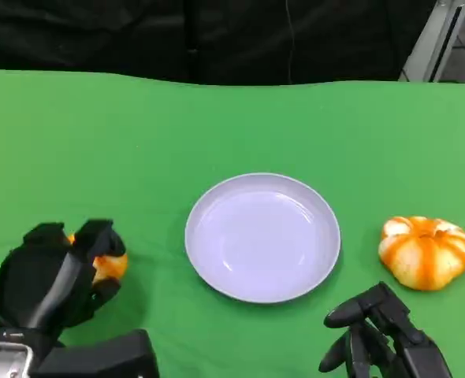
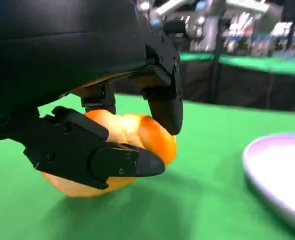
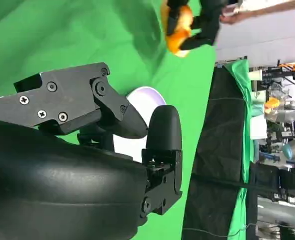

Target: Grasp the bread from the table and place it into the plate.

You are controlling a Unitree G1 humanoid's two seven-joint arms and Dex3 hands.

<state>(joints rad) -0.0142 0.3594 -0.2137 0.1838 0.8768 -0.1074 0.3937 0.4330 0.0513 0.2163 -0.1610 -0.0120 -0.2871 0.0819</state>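
An orange bread roll (image 1: 112,266) is held just above the near left of the green table, mostly hidden under my left hand (image 1: 55,276). In the left wrist view the black fingers (image 2: 165,100) wrap over the roll (image 2: 132,132) from both sides while its underside is clear of the cloth. The white plate (image 1: 197,236) sits at the table's middle, to the right of that hand, with nothing in it. My right hand (image 1: 378,331) hangs low at the near right, fingers apart and holding nothing. The right wrist view shows the plate (image 3: 142,97) beyond my right hand (image 3: 77,165).
A second, pumpkin-shaped orange and white bun (image 1: 424,252) sits right of the plate, just beyond my right hand. The green cloth (image 1: 138,134) runs back to a black curtain. A metal stand (image 1: 441,35) rises at the far right.
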